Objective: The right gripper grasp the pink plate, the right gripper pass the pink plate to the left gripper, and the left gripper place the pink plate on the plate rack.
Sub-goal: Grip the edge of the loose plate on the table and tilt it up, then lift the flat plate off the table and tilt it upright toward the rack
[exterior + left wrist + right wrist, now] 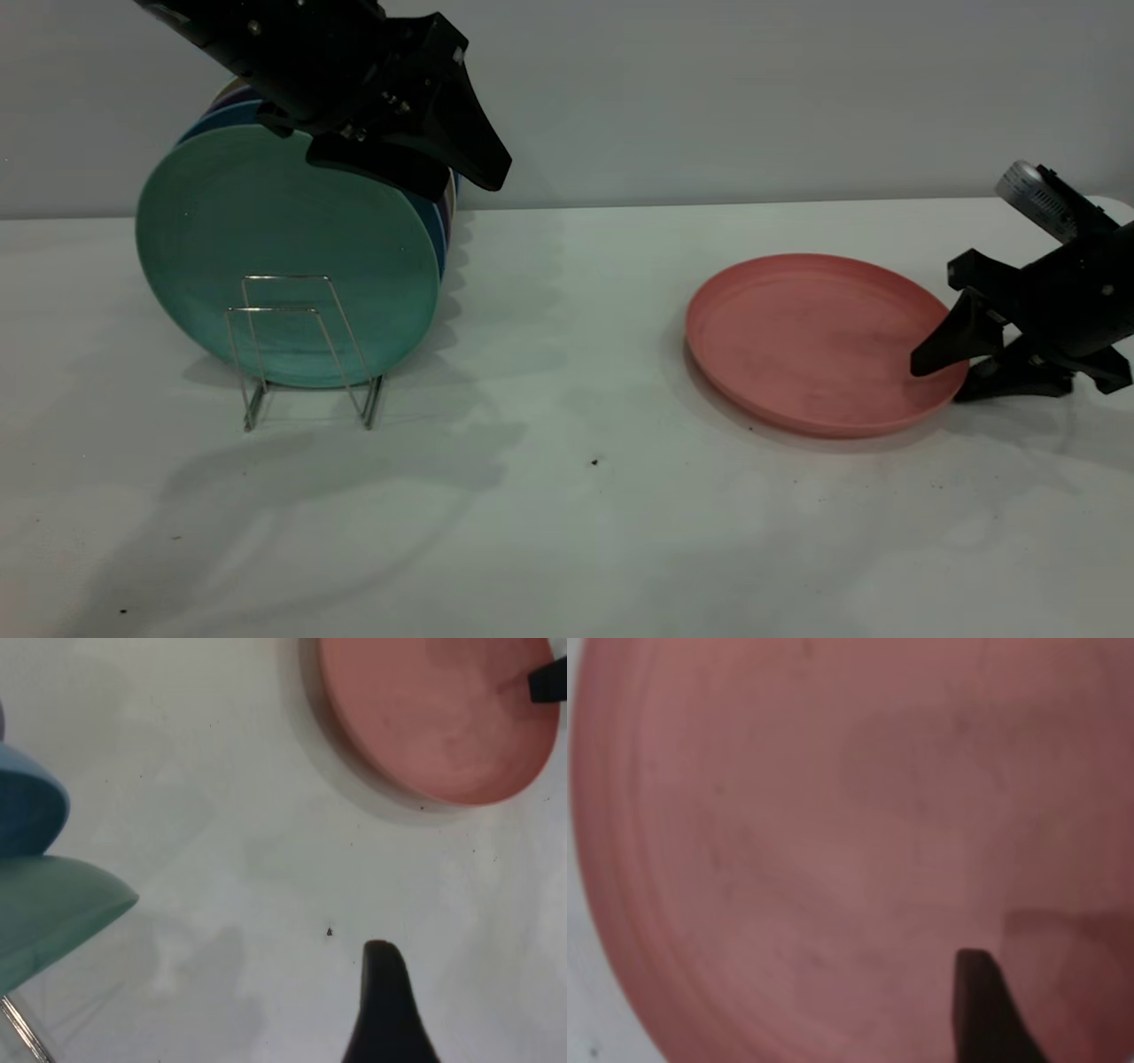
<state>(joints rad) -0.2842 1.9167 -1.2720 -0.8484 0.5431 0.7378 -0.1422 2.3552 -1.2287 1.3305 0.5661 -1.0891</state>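
Note:
The pink plate [811, 341] lies flat on the white table at the right; it also shows in the left wrist view [434, 718] and fills the right wrist view [788, 815]. My right gripper [939, 381] is open and straddles the plate's right rim, with one finger [983, 1010] above the plate's inside and the other low beside the rim at table level. My left gripper [474, 182] is open and empty, high above the table beside the top of the plates in the plate rack [301, 354].
A teal-green plate [283, 248] stands upright in the rack with blue and other plates [443, 221] behind it. Two front loops of the rack hold nothing. The table [567, 496] has small dark specks.

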